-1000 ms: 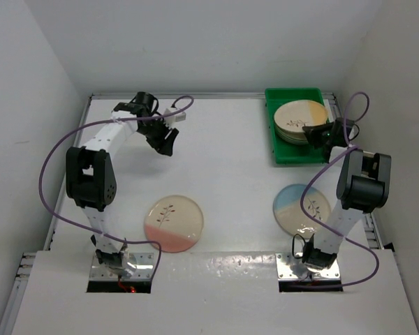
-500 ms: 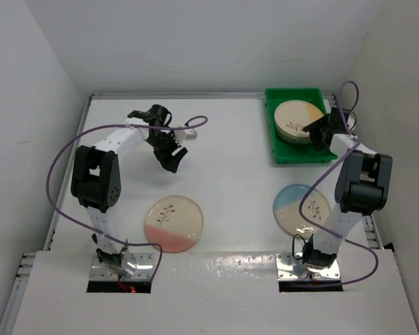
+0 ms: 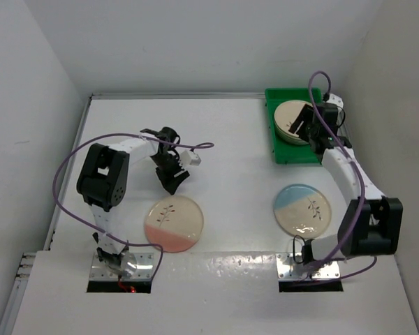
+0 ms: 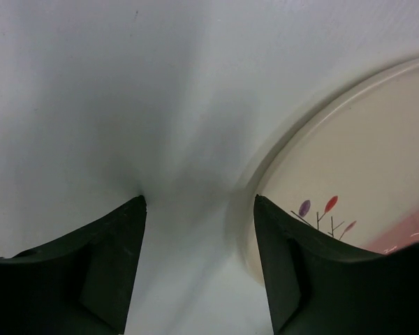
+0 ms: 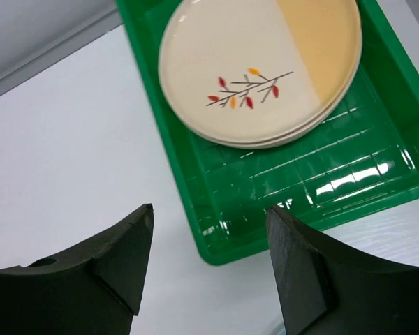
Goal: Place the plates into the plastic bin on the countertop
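The green plastic bin stands at the back right of the white countertop and holds a stack of plates. In the right wrist view the top plate of the stack has a yellow segment, and the bin's floor is bare in front of it. My right gripper is open and empty above the bin. A pink-segment plate and a blue-segment plate lie on the countertop. My left gripper is open just above the pink plate's far rim.
White walls close the cell at the back and both sides. Metal rails run along the countertop edges. A purple cable loops from each arm. The right arm's elbow reaches toward the right wall.
My left gripper has moved nearer and lower, to the pink plate's far rim. The right arm has swung its elbow to the near right and lifted, gripper still over the bin.
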`<state>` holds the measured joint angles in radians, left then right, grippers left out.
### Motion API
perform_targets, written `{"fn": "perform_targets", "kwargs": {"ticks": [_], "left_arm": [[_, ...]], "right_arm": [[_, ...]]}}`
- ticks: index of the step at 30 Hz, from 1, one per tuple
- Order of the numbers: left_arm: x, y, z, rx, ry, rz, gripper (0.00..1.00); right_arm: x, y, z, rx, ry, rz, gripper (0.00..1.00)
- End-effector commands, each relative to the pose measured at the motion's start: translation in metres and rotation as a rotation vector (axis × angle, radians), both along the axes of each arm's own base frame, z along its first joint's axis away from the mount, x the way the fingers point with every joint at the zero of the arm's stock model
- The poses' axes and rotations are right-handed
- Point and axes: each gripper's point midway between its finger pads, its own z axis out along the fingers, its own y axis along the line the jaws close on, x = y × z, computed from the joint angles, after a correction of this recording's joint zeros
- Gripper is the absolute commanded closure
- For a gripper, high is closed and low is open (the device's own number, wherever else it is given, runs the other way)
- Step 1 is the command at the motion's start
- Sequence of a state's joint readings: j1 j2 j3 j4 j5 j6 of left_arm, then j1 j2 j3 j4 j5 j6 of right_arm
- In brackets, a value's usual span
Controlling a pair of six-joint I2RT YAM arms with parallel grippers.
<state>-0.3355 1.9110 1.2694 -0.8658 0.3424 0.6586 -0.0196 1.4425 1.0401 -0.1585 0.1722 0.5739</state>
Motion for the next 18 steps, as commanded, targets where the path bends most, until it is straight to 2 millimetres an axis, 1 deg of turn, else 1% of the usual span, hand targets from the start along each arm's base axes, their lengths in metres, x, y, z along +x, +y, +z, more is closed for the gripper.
{"fn": "perform_targets", "kwargs": {"ticks": [1,2,3,4,6,7,8,9,10,11,12,13,14,15,16,18], "left_arm": [[-0.017,-0.005,-0.02,-0.014,0.046,-0.022,0.35],[-0.023,-0.006,-0.017,-0.031,0.06,-0.031,0.35],[-0.029,-0.004,-0.016,-0.028,0.07,-0.04,0.36],[-0.027,-0.007,-0.008,-0.047,0.046,-0.049,0.36],[-0.025,-0.009,-0.001,-0.066,0.028,-0.051,0.36],[-0.03,-0.007,-0.001,-0.059,0.05,-0.05,0.38],[-0.027,-0.013,0.008,-0.089,0.038,-0.062,0.4],[-0.027,-0.015,0.011,-0.098,0.043,-0.062,0.41],[-0.029,-0.014,0.016,-0.097,0.043,-0.07,0.43],[-0.026,-0.015,0.018,-0.1,0.035,-0.071,0.43],[-0.025,-0.013,0.021,-0.075,0.014,-0.079,0.43],[-0.029,-0.006,0.016,-0.042,0.027,-0.064,0.43],[-0.03,-0.005,0.011,-0.014,0.021,-0.055,0.43],[-0.033,0.004,0.002,0.033,0.018,-0.044,0.43],[-0.038,0.005,-0.002,0.05,0.024,-0.046,0.43],[-0.06,0.011,-0.021,0.11,0.1,-0.037,0.44]], "right_arm": [[-0.008,0.027,0.012,-0.049,-0.052,0.113,0.35],[-0.011,0.037,0.013,-0.047,-0.052,0.136,0.35],[-0.016,0.043,0.008,-0.047,-0.041,0.151,0.35],[-0.019,0.049,0.006,-0.034,-0.036,0.164,0.35],[-0.026,0.056,0.002,-0.025,-0.024,0.181,0.35],[-0.028,0.057,-0.002,-0.025,-0.016,0.183,0.35],[-0.03,0.063,-0.002,-0.025,-0.016,0.2,0.35],[-0.032,0.065,-0.002,-0.025,-0.018,0.206,0.35],[-0.033,0.067,-0.004,-0.025,-0.012,0.21,0.35],[-0.035,0.07,-0.006,-0.02,-0.006,0.215,0.35],[-0.037,0.073,-0.003,-0.025,-0.014,0.225,0.35],[-0.038,0.074,-0.004,-0.029,-0.01,0.229,0.35],[-0.041,0.076,-0.006,-0.037,-0.007,0.235,0.35],[-0.042,0.075,-0.006,-0.044,-0.009,0.231,0.35],[-0.044,0.076,-0.009,-0.045,-0.003,0.236,0.35],[-0.045,0.077,-0.009,-0.048,-0.006,0.239,0.35]]}}
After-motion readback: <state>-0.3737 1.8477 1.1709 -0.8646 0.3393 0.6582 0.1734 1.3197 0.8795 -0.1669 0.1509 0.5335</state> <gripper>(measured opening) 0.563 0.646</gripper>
